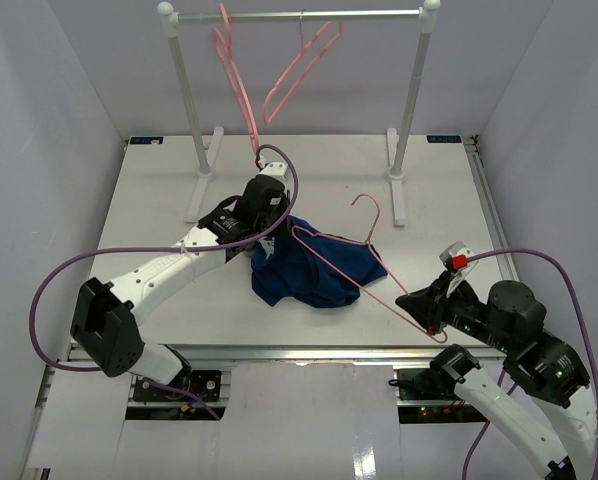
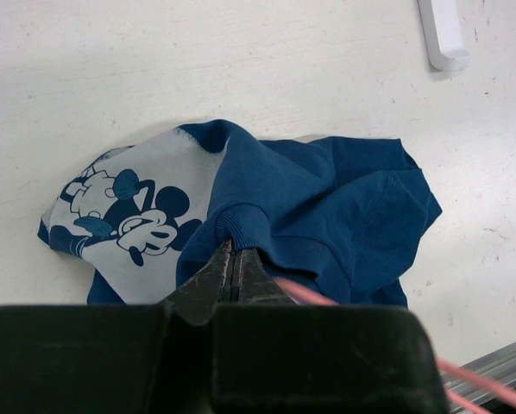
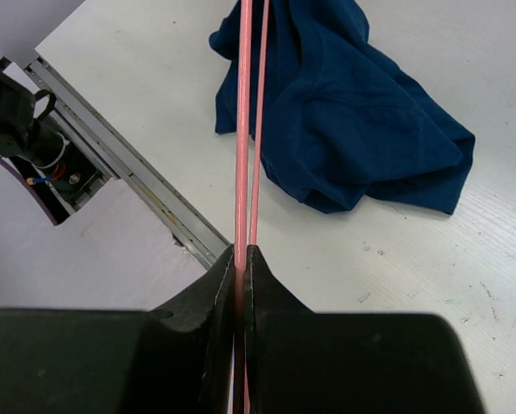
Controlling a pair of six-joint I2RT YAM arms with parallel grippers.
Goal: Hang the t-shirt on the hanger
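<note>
Pinching a ribbed fold of the t-shirt (image 2: 327,216) with the left gripper (image 2: 235,252), fingers (image 2: 219,272) pressed tight together on the cloth. Found the garment crumpled in a heap near the middle of the white table (image 1: 159,190), resting on the surface. Noted a pale panel with a cartoon mouse print (image 2: 124,216) turned upward on the side seen at the left of the left wrist view. Placed the left gripper at the heap's far left edge in the overhead view.

Held the hanger (image 1: 331,257) by one corner in the right gripper (image 1: 431,322), near the table's front right. Saw those fingers (image 3: 219,285) closed on the pink wire, two strands running out from between them toward the shirt. Traced the hanger slanting from that corner across the navy cloth, its far corner close to the left gripper, its hook (image 1: 369,205) curving just beyond the shirt's far right side. Could not tell whether any wire passed inside the cloth or only lay over it. Spotted one pink strand just beside the left fingertips in the left wrist view.

Counted two more pink hangers (image 1: 234,80) dangling from the rail of a white rack (image 1: 299,15) at the back of the table, well apart from the shirt.
</note>
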